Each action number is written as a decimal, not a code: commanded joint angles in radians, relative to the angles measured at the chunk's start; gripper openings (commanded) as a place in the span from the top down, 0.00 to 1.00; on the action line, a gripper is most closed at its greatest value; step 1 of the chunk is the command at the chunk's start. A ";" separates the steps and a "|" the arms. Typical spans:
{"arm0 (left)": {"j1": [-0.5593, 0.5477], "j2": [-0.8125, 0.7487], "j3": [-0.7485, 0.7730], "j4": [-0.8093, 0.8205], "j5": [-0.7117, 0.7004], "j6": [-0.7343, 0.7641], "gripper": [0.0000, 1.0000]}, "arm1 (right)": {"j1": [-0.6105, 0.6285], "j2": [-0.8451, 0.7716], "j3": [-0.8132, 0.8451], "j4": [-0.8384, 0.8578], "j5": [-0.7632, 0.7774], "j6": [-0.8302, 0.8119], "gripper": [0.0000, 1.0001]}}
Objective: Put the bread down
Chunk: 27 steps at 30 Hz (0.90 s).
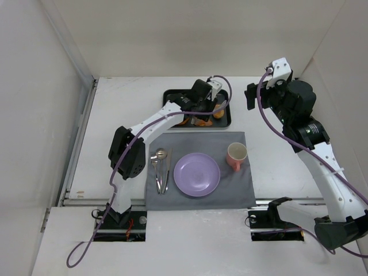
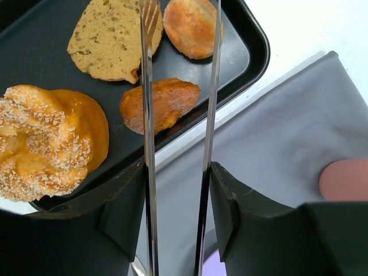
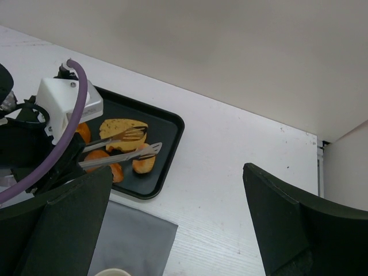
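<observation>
The bread (image 2: 192, 26) is a small round golden bun on the black tray (image 2: 241, 52); it also shows in the right wrist view (image 3: 144, 162) and from above (image 1: 218, 113). My left gripper (image 2: 178, 172) holds metal tongs (image 2: 148, 115). The tongs' arms stand apart, with their tips on either side of the bun and just above it. My right gripper (image 3: 177, 172) is open and empty, held high over the bare table to the right of the tray (image 3: 169, 132).
The tray also holds a seeded orange pastry (image 2: 46, 144), a bread slice (image 2: 106, 43) and an oblong brown roll (image 2: 160, 104). On the grey placemat (image 1: 241, 195) sit a purple plate (image 1: 196, 174), a pink cup (image 1: 236, 156) and cutlery (image 1: 161, 167).
</observation>
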 commanded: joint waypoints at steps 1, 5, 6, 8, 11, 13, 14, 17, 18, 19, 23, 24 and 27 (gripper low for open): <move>-0.004 -0.001 0.061 -0.013 -0.017 0.012 0.57 | -0.001 -0.020 0.004 0.050 0.017 0.009 0.00; -0.004 0.020 0.092 -0.035 -0.026 0.012 0.56 | -0.001 -0.020 0.004 0.050 0.017 0.009 0.00; -0.004 0.029 0.092 -0.036 -0.026 0.022 0.56 | -0.001 -0.020 0.004 0.050 0.017 0.009 0.00; -0.013 0.039 0.101 -0.036 -0.026 0.022 0.56 | -0.001 -0.020 0.004 0.050 0.017 0.009 0.00; -0.013 0.048 0.112 -0.045 -0.026 0.022 0.56 | -0.001 -0.020 0.004 0.050 0.017 0.009 0.00; -0.013 0.059 0.122 -0.057 -0.026 0.022 0.55 | -0.001 -0.020 0.004 0.050 0.017 0.009 0.00; -0.013 0.059 0.123 -0.057 -0.026 0.022 0.55 | -0.001 -0.020 0.004 0.050 0.017 0.009 0.00; -0.013 0.069 0.132 -0.075 -0.026 0.022 0.55 | -0.001 -0.020 0.004 0.050 0.017 0.009 0.00; -0.013 0.069 0.132 -0.075 -0.026 0.022 0.55 | -0.001 -0.020 0.004 0.050 0.017 0.009 0.00; -0.013 0.069 0.132 -0.075 -0.026 0.022 0.55 | -0.001 -0.020 0.004 0.050 0.017 0.009 0.00; -0.013 0.079 0.142 -0.095 -0.026 0.022 0.55 | -0.001 -0.020 0.004 0.050 0.017 0.009 0.00; -0.013 0.079 0.142 -0.095 -0.017 0.022 0.55 | -0.001 -0.020 0.004 0.050 0.017 0.009 0.00; -0.013 0.088 0.142 -0.115 -0.017 0.022 0.55 | -0.001 -0.020 0.004 0.050 0.017 0.009 0.00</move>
